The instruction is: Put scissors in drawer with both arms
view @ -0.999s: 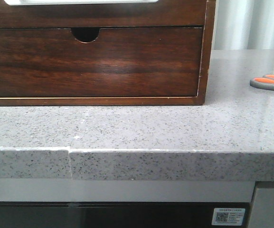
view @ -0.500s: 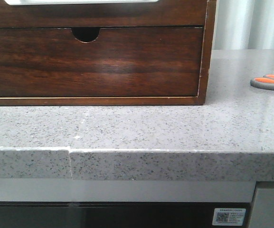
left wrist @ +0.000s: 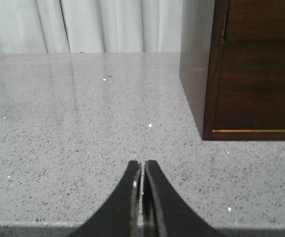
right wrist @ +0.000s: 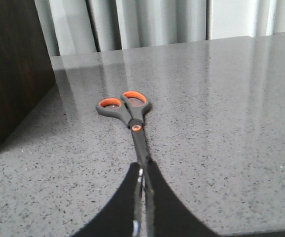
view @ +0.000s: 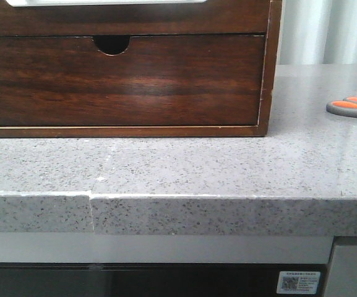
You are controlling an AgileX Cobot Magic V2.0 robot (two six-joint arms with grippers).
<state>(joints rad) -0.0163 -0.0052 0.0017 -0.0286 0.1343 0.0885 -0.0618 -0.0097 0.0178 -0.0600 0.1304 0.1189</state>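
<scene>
Right jaws shut, in line with scissors [right wrist: 132, 121] blades

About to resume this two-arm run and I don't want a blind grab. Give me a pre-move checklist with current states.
1. Scissors reachable: ok. They lie flat on the countertop, right of the wooden cabinet, blades pointing toward the right gripper.
2. Right gripper open for the pick: not ok, its fingers are shut.
3. Right gripper aligned: ok, in line with the blades.
4. Left gripper ready for the drawer: not ok, shut and low over bare countertop beside the cabinet.
5. Drawer open: not ok, it is shut.
</scene>
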